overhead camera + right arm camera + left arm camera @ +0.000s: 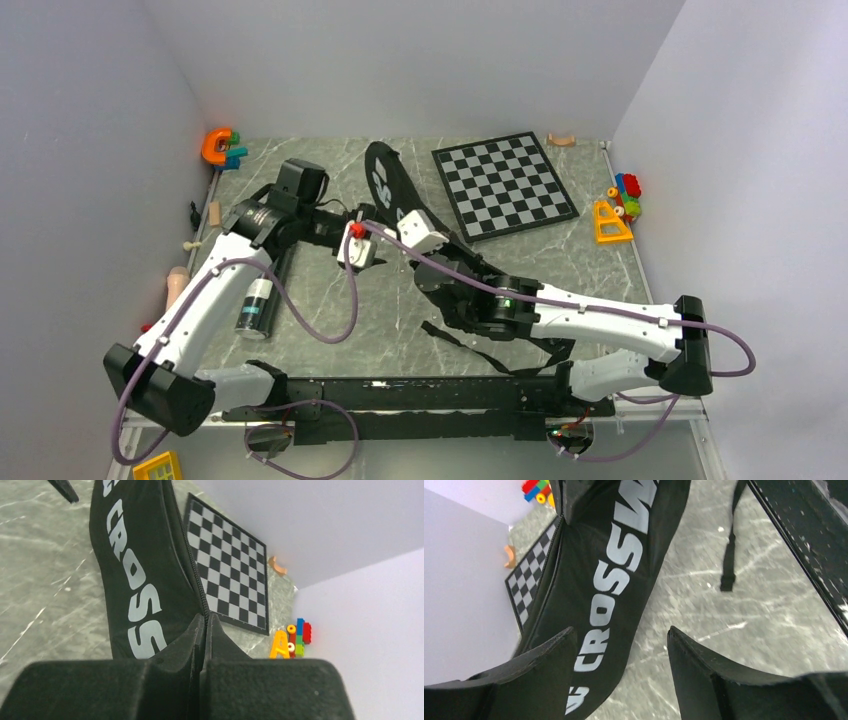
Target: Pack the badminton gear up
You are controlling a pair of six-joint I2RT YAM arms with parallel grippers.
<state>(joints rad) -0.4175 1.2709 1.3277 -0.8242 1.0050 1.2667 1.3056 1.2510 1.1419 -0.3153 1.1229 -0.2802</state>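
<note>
**Right gripper (pixel 204 620) shut at the zip, left gripper (pixel 620 635) wide over the racket bag (pixel 624 555)**

Black fingers (pixel 175 650) of the right gripper fill the bottom of its wrist view, pressed tight together with no gap. The bag's zip line runs straight down into their tips, but whether they pinch the zip pull cannot be told. From there the bag stretches away toward 11 o'clock, white "CROSS" lettering up. The left gripper's jaws stand well apart just above the same lettering, holding nothing. A loose black strap (pixel 729 555) lies on the marble table (pixel 774 630) at 1 o'clock from them. From above, the bag sits mid-table and reaches toward 11 o'clock, both grippers meeting at its middle. The chessboard (pixel 503 185) lies beside it at 2 o'clock, with colourful toys (pixel 620 205) at the 3 o'clock wall. A dark tube (pixel 257 303) lies at 8 o'clock from the bag, under the left arm
</note>
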